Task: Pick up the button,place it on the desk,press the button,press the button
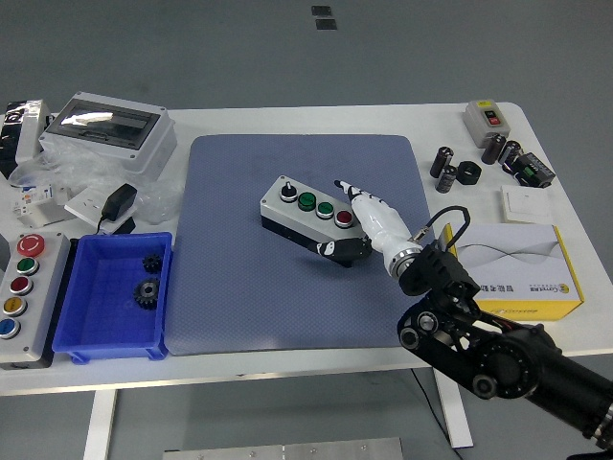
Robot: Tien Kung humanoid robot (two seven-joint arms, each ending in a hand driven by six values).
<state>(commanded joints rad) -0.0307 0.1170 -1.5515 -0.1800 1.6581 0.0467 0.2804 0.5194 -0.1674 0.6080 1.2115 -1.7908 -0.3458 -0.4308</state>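
Observation:
A grey button box (302, 216) with a black knob, two green buttons and a red button (344, 218) lies at an angle on the blue-grey mat (239, 307) in the middle of the table. My right hand (350, 218), white with black fingertips, comes in from the lower right and is open around the box's right end. The fingers stretch along the far side past the red button, and the thumb is at the near right corner. Whether the box's right end is off the mat I cannot tell. My left arm is out of the picture.
A blue bin (96, 331) holding two black gears sits left of the mat, with a second, larger button box (43, 316) beside it. A grey enclosure (110, 129), bags and a black adapter (120, 201) fill the back left. A yellow-white carton (522, 278), black cylinders (458, 171) and switches stand right.

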